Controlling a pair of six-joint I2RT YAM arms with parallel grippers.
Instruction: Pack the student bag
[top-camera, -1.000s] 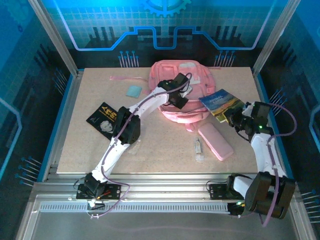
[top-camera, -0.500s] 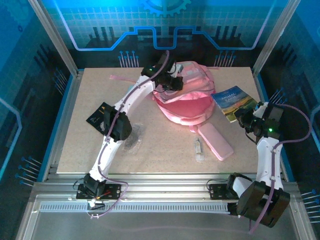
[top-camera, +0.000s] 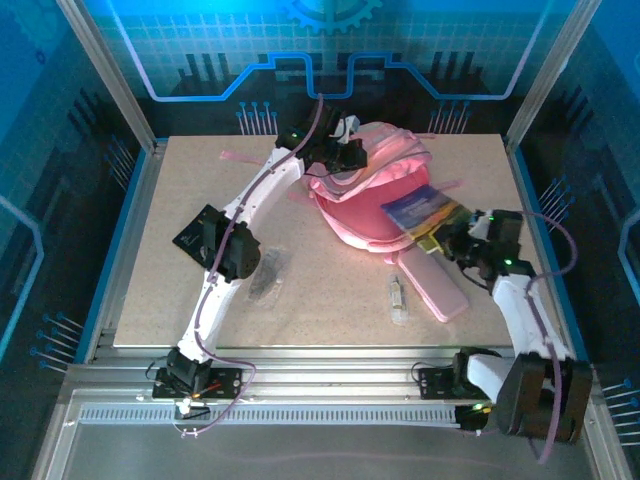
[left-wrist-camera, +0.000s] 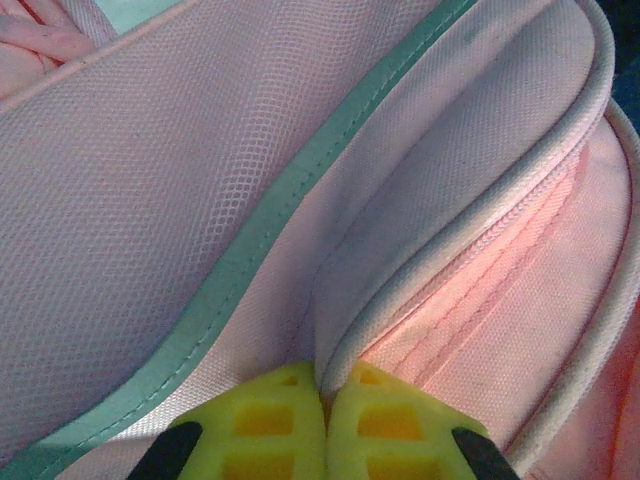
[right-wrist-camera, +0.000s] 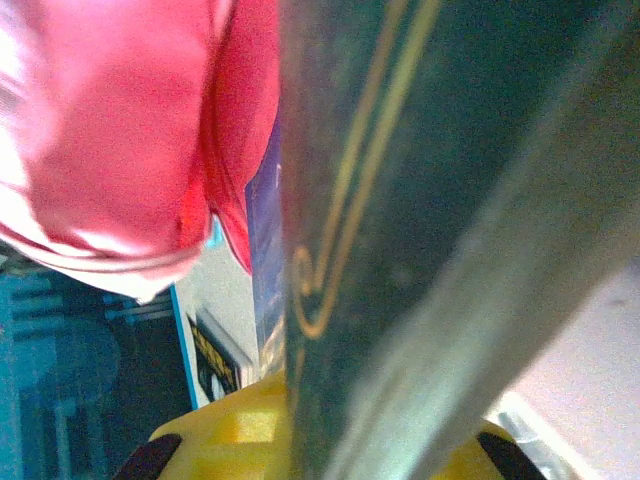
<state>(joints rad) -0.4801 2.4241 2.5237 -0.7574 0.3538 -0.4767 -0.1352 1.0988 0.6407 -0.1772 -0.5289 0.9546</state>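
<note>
**Top external view.** The student bag (top-camera: 375, 190) is seen lying at the middle of the far edge of the bench (top-camera: 330, 325), its mouth turned toward the near right. The left pincer (top-camera: 345, 155) is set at the bag's far left rim and is closed on the fabric there. The right pincer (top-camera: 452, 240) is clamped on a book (top-camera: 420, 210), which is held tilted over the bag's right side, with its far corner at or just inside the opening. Which of the 2 cannot be told. A pink pencil case (top-camera: 432, 282) is left on the bench just beside the bag's near edge. A small clear item (top-camera: 399, 298) lies near it. A black booklet (top-camera: 193, 230) lies toward the left edge, partly covered by the left arm.

**Left wrist view.** The 2 yellow fingertips of the left pincer (left-wrist-camera: 322, 420) are pressed together, with a piped edge of the pink bag (left-wrist-camera: 480, 300) pinched between them. A teal trim (left-wrist-camera: 250, 250) is seen running across the mesh lining.

**Right wrist view.** The book's dark cover (right-wrist-camera: 420, 200) is gripped in the right pincer (right-wrist-camera: 330, 450), its jaws narrow on it. The bag's pink fabric (right-wrist-camera: 120, 130) is seen just beyond.

**Progress.** The task is judged to be at an early stage. The bag is held open and 1 book is being offered to it, but nothing is shown packed. At least 3 items are left on the bench, and the bag is not yet zipped.
</note>
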